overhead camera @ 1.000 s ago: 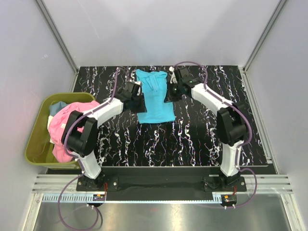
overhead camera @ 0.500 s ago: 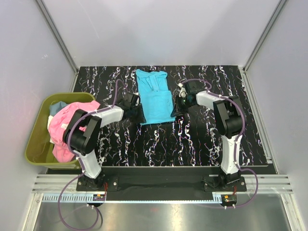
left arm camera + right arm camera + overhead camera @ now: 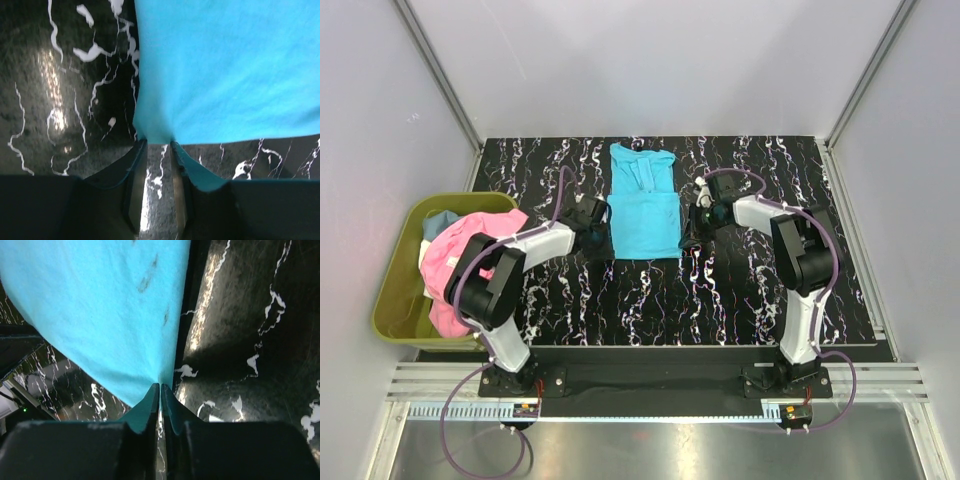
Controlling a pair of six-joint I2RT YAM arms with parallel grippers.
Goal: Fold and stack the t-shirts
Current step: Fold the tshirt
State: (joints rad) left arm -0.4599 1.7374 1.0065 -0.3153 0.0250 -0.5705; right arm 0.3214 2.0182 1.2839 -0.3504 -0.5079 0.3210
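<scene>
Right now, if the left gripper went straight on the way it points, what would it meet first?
The turquoise t-shirt: its corner sits right at the left gripper's tips, not pinched.

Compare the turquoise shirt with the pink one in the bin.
The turquoise shirt lies flat on the table; the pink shirt is crumpled in the green bin, spilling over its rim. The turquoise shirt lies alone; the pink shirt sits atop other clothes. Both are cloth.
</scene>
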